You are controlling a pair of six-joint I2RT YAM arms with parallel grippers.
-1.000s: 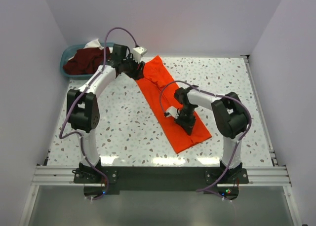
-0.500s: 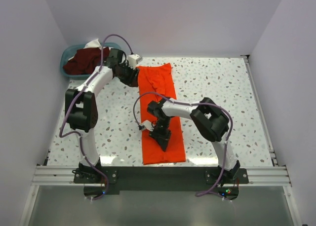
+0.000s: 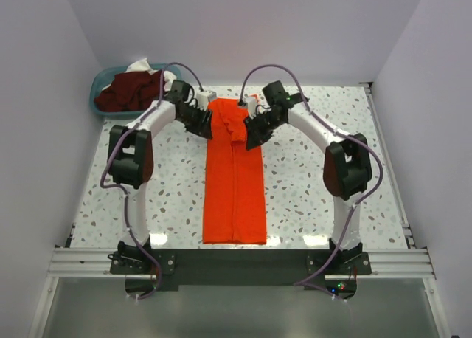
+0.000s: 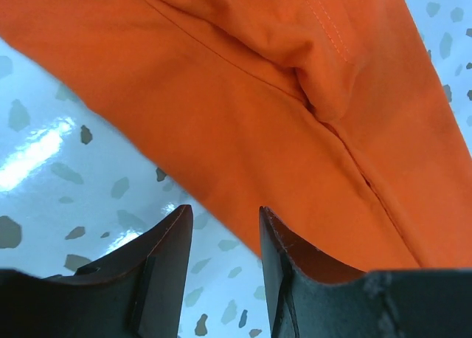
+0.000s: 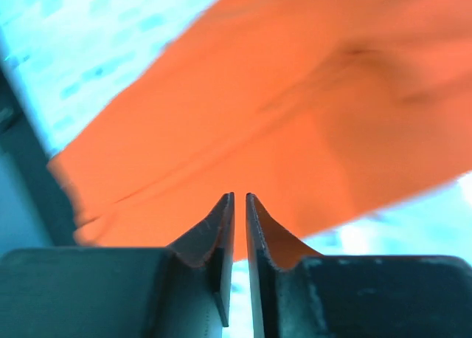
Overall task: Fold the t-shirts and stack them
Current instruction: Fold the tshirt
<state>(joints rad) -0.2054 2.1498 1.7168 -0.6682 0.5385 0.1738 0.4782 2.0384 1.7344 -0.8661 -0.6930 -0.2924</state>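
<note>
Maroon t-shirts (image 3: 130, 91) in teal basket (image 3: 96, 100)

Right gripper (image 5: 240, 198) close above the orange-red t-shirt (image 5: 295, 109)
Its two dark fingers (image 5: 220, 231) stand a narrow slit apart with nothing between them. The blurred shirt lies just beyond them, with pale tabletop (image 5: 96, 50) showing on either side of it.

A teal basket (image 3: 96, 94) is set at the far left corner of the table (image 3: 295, 198), close against the left wall. The tabletop is white with grey speckles and is enclosed by pale walls (image 3: 258, 28) on three sides. A metal rail (image 3: 81, 263) is fixed along its near edge.
</note>
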